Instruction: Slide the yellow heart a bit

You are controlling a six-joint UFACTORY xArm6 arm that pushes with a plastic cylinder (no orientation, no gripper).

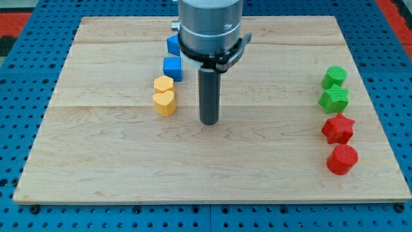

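tip: my tip point(210, 121) is resting on the board, just right of the yellow heart, small gap showing
tool state: plain rod, nothing to open or close, gripping nothing
yellow heart: point(165, 102) is sitting left of centre, touching the yellow hexagon point(163, 84) above it
blue: blue cube point(172, 67) and a second blue block point(172, 44), partly hidden by the arm
right side: green cylinder point(334, 77), green star point(334, 99), red star point(338, 129), red cylinder point(341, 158) are lining up in a column
surface: wooden board point(96, 161)

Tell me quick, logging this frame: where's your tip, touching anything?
My tip: touching nothing, holding nothing, just to the view's right of the yellow heart.
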